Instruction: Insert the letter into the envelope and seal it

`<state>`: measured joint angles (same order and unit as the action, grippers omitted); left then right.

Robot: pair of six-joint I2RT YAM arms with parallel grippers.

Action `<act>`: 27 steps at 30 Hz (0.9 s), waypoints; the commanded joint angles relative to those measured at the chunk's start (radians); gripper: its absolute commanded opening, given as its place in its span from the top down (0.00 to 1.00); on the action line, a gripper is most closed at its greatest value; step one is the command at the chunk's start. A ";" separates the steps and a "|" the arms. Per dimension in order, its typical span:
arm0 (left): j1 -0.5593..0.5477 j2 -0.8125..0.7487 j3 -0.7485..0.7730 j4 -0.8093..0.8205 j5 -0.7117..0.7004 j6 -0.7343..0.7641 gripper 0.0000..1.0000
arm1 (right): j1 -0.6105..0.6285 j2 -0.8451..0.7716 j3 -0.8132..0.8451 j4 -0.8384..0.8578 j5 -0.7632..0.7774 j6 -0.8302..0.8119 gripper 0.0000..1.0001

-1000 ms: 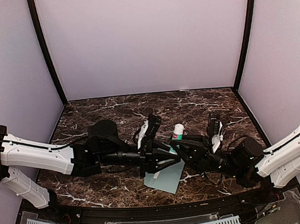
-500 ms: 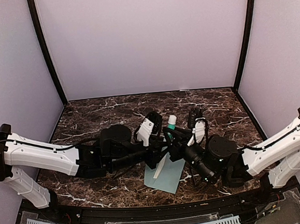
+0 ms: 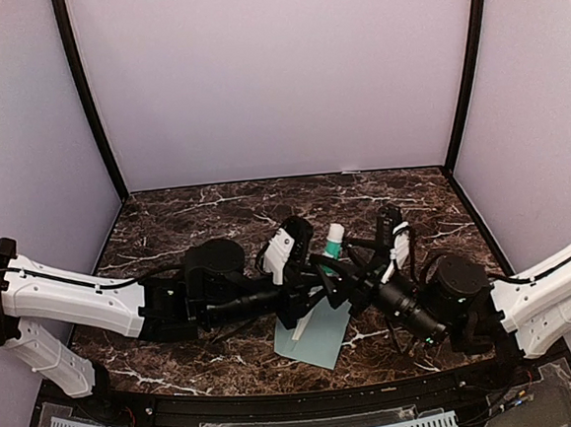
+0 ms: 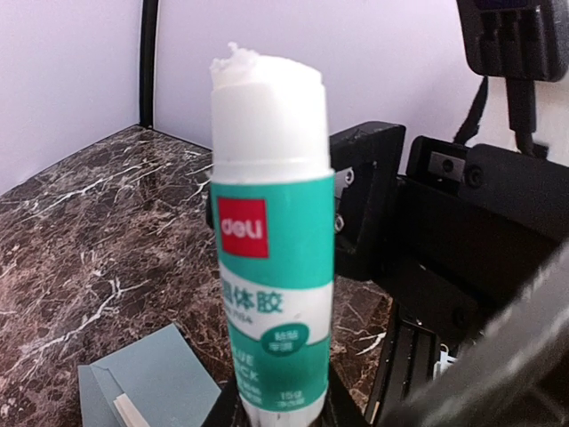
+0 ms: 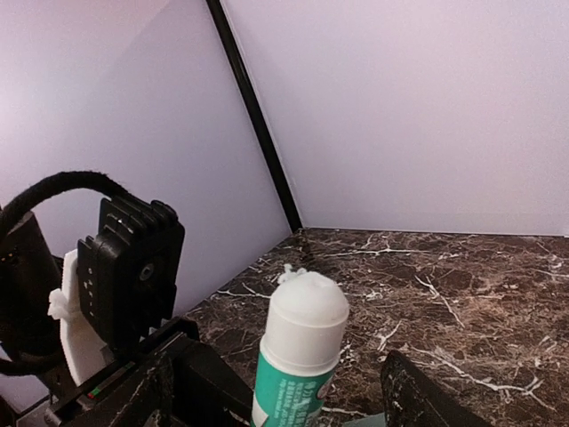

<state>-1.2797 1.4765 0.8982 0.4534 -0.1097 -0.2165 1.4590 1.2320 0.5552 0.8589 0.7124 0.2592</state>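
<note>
Clamping glue stick (image 4: 271, 267) base w/ L jaws, R jaws spread, empty; envelope (image 3: 326, 347), lower centre, prob. light, floppy: pinch an edge.

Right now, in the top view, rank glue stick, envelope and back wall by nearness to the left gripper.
1. Glue stick: held upright in the left gripper.
2. Envelope: lying flat just on the near side.
3. Back wall: far behind.
</note>
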 commanded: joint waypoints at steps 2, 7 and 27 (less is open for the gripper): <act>-0.006 -0.066 -0.021 0.067 0.126 0.003 0.97 | -0.031 -0.211 -0.107 -0.008 -0.230 -0.040 0.23; -0.006 -0.078 -0.016 0.097 0.383 0.002 0.97 | -0.099 -0.404 -0.177 -0.077 -0.583 -0.037 0.24; -0.006 0.011 0.079 0.129 0.678 -0.041 0.98 | -0.106 -0.388 -0.079 -0.173 -0.921 -0.028 0.38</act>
<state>-1.2812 1.4811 0.9478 0.5587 0.5278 -0.2523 1.3582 0.8276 0.4255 0.6701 -0.1646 0.2245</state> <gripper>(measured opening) 0.220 0.645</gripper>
